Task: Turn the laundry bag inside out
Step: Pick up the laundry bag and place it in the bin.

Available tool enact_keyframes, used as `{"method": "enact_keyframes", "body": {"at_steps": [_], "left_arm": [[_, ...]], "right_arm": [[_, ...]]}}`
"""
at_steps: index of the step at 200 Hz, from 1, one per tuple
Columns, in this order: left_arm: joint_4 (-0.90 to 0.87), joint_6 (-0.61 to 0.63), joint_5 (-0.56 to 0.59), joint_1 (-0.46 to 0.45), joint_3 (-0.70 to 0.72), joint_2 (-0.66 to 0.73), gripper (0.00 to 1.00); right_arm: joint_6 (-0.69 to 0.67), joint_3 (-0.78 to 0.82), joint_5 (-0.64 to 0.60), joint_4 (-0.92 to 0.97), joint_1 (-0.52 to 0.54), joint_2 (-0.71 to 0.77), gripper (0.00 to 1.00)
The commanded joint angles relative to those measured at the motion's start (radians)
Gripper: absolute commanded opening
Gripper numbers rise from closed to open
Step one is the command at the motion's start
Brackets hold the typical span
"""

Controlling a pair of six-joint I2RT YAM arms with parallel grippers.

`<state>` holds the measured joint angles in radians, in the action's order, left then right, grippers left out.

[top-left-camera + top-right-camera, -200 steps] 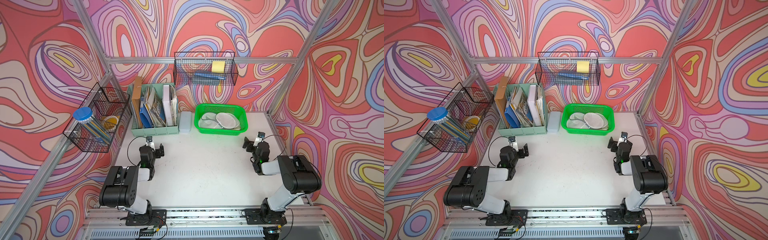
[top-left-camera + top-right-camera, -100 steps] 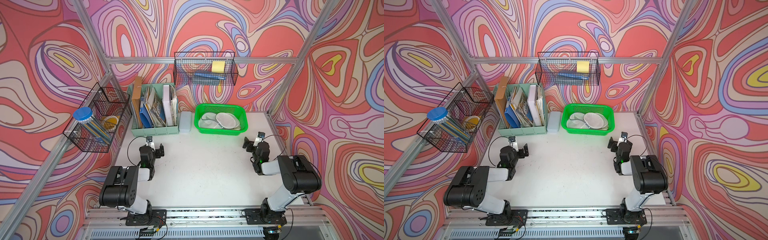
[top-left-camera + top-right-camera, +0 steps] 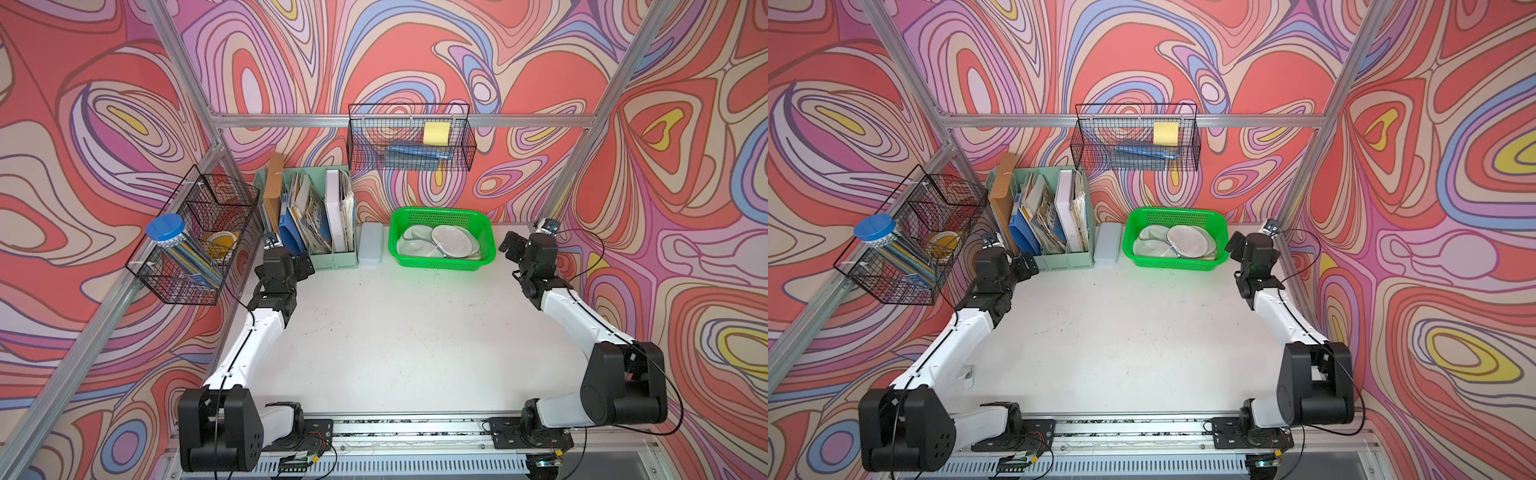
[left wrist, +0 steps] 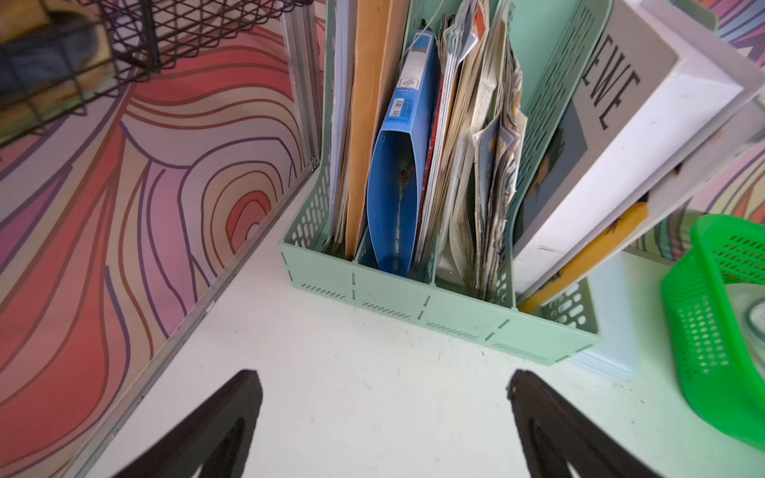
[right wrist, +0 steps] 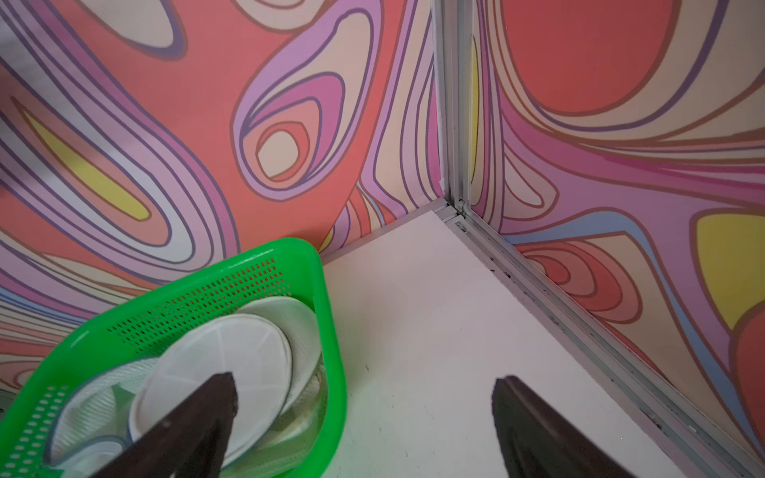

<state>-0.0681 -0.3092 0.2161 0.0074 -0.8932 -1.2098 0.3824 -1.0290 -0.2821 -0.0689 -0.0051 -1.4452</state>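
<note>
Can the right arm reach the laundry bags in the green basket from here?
Probably yes. The right gripper is open right beside the green basket, and the laundry bags lie uncovered inside it.

Left wrist view: I read large dark letters "EWE" on the cover of a white book standing in the mint file rack. Whether more letters follow, I cannot tell. The blue folder carries a barcode sticker, its print too small to read. Nothing else is legible.
</note>
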Motion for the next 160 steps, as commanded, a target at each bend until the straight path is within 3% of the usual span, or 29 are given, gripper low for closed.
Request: {"method": "enact_keyframes", "body": {"at_steps": [1,24,49,57,100,132,160], "left_arm": [[-0.228,-0.09,-0.079,0.002,0.009,0.04,0.99],[-0.26,-0.106,-0.177,0.0,0.004,0.052,0.99],[-0.279,-0.136,-0.272,-0.004,-0.003,0.029,0.98],[-0.281,-0.14,-0.291,-0.011,-0.005,0.021,0.98],[-0.284,-0.135,-0.319,-0.059,-0.025,-0.017,0.98],[-0.303,-0.11,-0.309,-0.101,-0.057,-0.036,0.98],[-0.308,-0.114,-0.319,-0.125,-0.079,-0.049,0.98]], "right_arm": [[0.098,0.003,0.073,0.246,0.005,-0.02,0.98],[0.069,-0.014,0.192,0.188,0.005,-0.051,0.98],[0.053,-0.181,0.198,0.31,0.005,-0.202,0.98],[0.045,-0.235,0.201,0.342,0.007,-0.256,0.93],[-0.015,-0.453,0.183,0.425,0.013,-0.49,0.78],[-0.055,-0.562,0.182,0.465,0.046,-0.568,0.76],[-0.092,-0.628,0.056,0.478,0.135,-0.59,0.78]]}}
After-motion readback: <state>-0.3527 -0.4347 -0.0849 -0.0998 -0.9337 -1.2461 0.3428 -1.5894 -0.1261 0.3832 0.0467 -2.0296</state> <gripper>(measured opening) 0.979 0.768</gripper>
